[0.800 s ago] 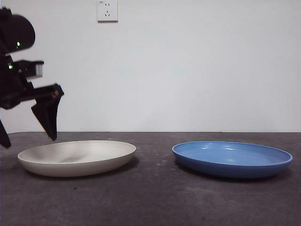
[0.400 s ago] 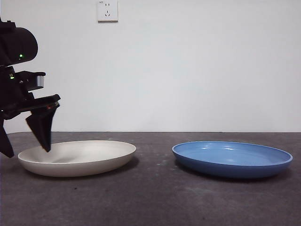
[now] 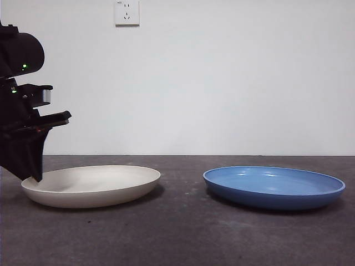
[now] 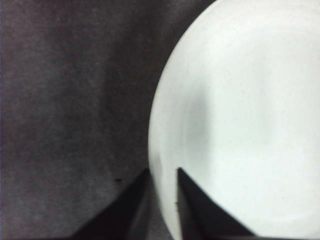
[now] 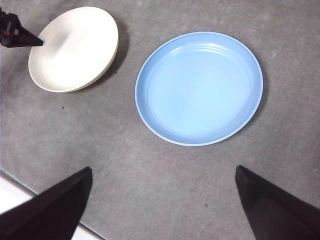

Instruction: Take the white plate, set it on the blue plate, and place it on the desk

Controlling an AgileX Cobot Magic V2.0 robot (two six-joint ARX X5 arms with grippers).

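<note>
Left gripper (image 3: 25, 172) now lower, jaws astride the white plate (image 3: 91, 185) rim.

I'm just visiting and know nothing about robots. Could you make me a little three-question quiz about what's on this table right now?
1. True or false: the white plate is stacked on the blue plate.
2. Which gripper is at the white plate's rim? A) left gripper B) right gripper
3. Fill in: both plates rest on the ____.

Key:
1. False. They lie apart on the desk, side by side.
2. A. One jaw is outside the rim and one inside; the right gripper hangs open, high above the desk.
3. desk
</note>
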